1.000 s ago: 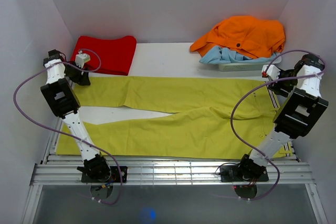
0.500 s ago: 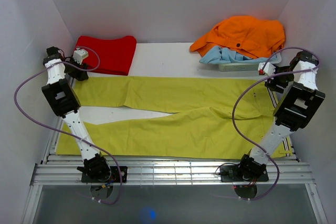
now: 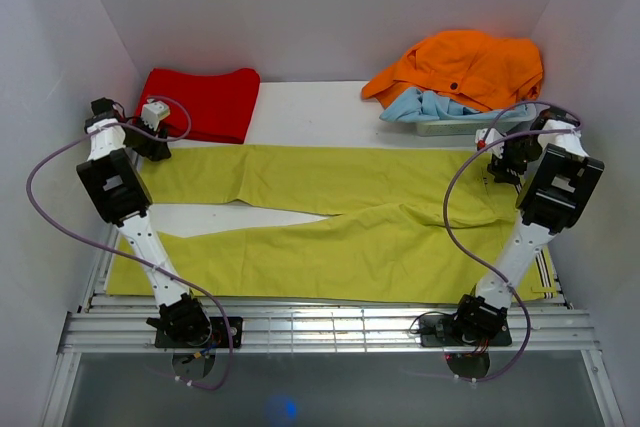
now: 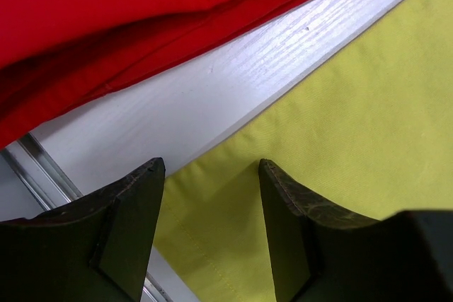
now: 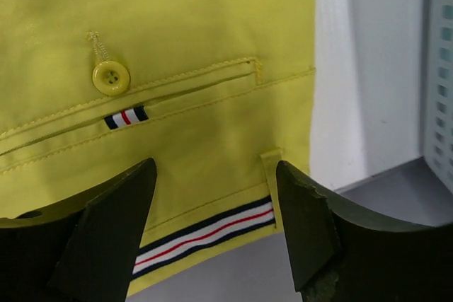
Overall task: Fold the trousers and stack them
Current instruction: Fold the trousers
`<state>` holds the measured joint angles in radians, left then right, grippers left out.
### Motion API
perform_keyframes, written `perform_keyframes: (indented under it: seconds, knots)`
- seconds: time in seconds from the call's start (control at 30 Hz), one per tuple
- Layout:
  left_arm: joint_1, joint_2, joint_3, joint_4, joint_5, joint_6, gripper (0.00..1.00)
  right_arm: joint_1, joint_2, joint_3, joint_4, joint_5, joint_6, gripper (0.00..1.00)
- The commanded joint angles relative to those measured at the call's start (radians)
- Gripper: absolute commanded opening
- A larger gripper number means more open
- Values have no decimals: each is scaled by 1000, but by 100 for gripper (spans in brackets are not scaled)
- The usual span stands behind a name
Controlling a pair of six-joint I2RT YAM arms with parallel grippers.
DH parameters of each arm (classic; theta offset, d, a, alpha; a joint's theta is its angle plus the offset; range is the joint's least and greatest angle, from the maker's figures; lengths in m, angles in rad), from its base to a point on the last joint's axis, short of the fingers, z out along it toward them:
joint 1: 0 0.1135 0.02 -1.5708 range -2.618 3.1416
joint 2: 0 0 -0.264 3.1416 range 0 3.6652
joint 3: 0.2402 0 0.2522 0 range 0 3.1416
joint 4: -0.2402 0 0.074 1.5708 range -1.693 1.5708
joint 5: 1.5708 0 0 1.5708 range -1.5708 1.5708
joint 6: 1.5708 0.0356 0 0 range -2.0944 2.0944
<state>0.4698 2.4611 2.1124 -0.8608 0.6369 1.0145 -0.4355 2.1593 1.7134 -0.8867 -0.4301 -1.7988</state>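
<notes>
The yellow-green trousers (image 3: 340, 217) lie flat across the table, legs to the left, waist to the right. My left gripper (image 3: 152, 139) is open over the far leg's hem corner (image 4: 233, 210), with fabric between the fingers. My right gripper (image 3: 497, 159) is open over the far waistband corner, where the striped lining (image 5: 205, 235), a back pocket and a button (image 5: 111, 76) show. Neither gripper holds the cloth.
A folded red garment (image 3: 205, 102) lies at the back left, close to the left gripper (image 4: 211, 167). An orange garment (image 3: 465, 67) over a light blue one (image 3: 425, 105) sits at the back right. A metal rail (image 3: 330, 327) runs along the near edge.
My right gripper has moved left and forward from the table's right edge to the waistband corner. My left gripper has shifted only slightly near the hem.
</notes>
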Motion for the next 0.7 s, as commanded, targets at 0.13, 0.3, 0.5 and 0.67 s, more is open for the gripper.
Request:
perform_keyframes:
  seconds: [0.13,0.3,0.5,0.67]
  knots:
    - [20,-97,-150,-93,-6,54,65,3,-27,-114,-93,27,-80,68]
    - [36,-172,-302,-112,-13,122,63,-2,-206,-336,-103,60,-232,64]
    - [39,-183,-275,-135,-3,141,63,-3,-205,-163,-205,-27,-188,65]
    - [38,-160,-168,-139,29,128,65,-12,-95,81,-233,-61,-132,68]
